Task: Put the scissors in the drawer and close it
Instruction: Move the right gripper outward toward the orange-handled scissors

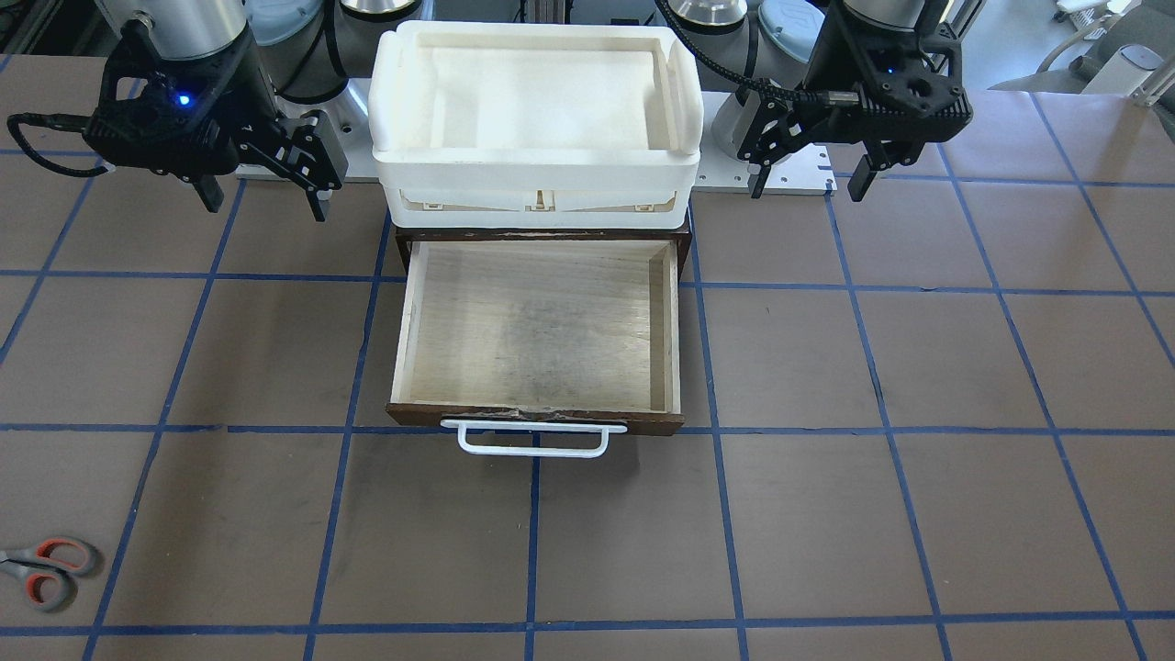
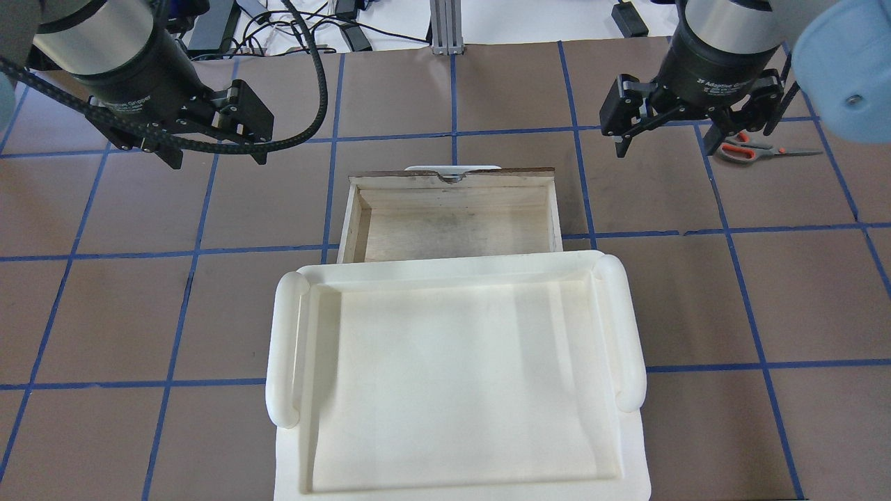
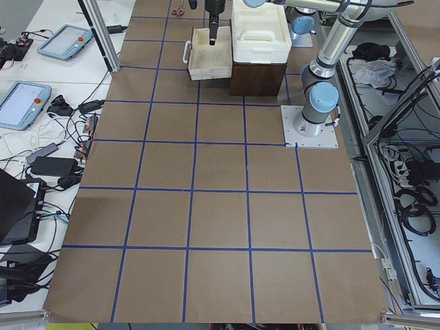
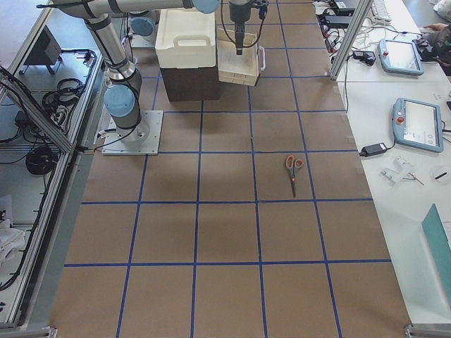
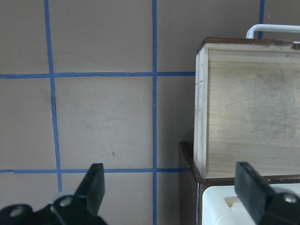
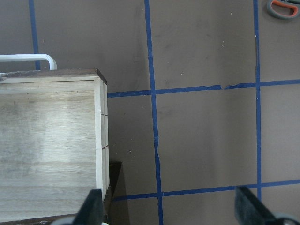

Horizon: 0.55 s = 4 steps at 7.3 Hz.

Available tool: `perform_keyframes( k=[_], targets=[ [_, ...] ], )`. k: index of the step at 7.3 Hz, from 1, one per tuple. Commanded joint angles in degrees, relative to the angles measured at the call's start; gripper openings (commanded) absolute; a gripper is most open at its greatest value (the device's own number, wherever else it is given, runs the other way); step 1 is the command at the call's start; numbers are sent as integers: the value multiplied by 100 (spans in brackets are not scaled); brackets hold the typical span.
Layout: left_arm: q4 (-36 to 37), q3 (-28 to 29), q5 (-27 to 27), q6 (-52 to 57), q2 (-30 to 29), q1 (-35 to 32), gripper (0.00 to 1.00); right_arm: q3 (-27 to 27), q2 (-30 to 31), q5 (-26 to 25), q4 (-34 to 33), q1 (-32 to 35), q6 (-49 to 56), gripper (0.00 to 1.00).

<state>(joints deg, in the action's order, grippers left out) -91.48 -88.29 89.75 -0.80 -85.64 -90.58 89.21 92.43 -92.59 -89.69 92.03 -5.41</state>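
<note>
The scissors [image 2: 750, 149] lie flat on the brown table on my right side, past the drawer's front; they also show in the front view [image 1: 46, 567], the right side view [image 4: 293, 169] and the right wrist view [image 6: 283, 7]. The drawer [image 1: 537, 321] is pulled open and empty, with its white bar handle [image 1: 532, 442] toward the operators. It also shows from overhead [image 2: 452, 219]. My right gripper [image 2: 665, 147] is open and empty, above the table between drawer and scissors. My left gripper [image 2: 217, 156] is open and empty, left of the drawer.
A white plastic tray [image 2: 285, 362] sits on top of the dark brown cabinet [image 3: 258, 79] that holds the drawer. Blue tape lines grid the table. Side benches with tablets [image 4: 421, 123] stand beyond the table's far edge.
</note>
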Motion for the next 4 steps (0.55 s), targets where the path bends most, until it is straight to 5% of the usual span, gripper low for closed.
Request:
perform_keyframes(
  k=[1,4],
  targets=[
    [7,-4,-19,1,12,-3,100,0,3,-31,92,-18,-56,100],
    [-10,-4,-28,1,65,-21,100,0,-24,-31,-4,-9,57,100]
  ],
)
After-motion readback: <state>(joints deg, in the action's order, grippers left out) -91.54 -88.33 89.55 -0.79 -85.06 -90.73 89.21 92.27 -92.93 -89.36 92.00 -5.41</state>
